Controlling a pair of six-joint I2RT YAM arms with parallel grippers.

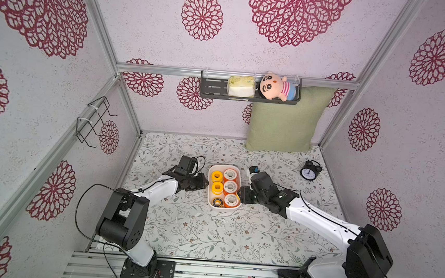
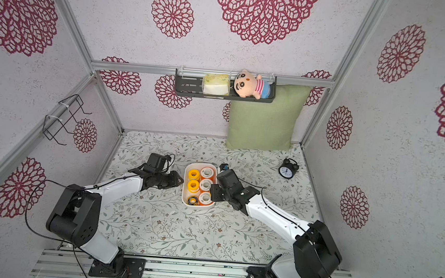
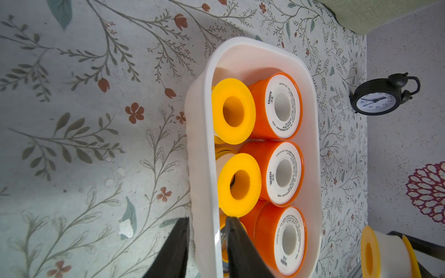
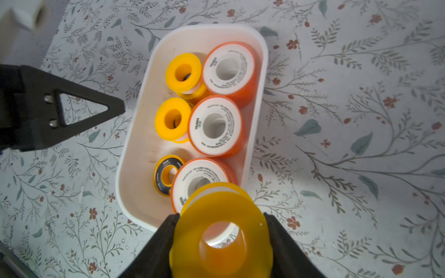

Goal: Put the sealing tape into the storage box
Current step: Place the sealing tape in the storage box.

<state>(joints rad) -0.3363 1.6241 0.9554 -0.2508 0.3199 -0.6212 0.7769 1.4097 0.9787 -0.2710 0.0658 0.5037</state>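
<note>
Overhead view of a table with a leaf-patterned cloth, a white storage box (image 1: pixel 224 166) at its centre and a robot arm on each side. The step in hand looks like delivery of a roll. The right gripper (image 4: pixel 221 216), at the box's 4 o'clock edge, is clamped on an all-yellow roll of sealing tape (image 4: pixel 221 240), one finger on each side of it. The left gripper (image 1: pixel 205 183) waits just beside the box's 9 o'clock wall, its fingers partly apart with nothing seen between them. Inside the box, three orange rolls (image 1: pixel 230 186) with white faces line the 3 o'clock side. Two yellow rolls (image 1: pixel 217 176) fill the 9 o'clock side from 11 down to 9, resting on rolls beneath them. A black-faced roll (image 1: pixel 218 202) lies lower in the 7 o'clock corner. No loose roll shows on the cloth, so the task seems nearly done. The next move probably calls for carrying the held roll across the nearest orange roll, lowering it flat onto the black-faced roll, then letting go. The slot looks tight for the fingers.
</note>
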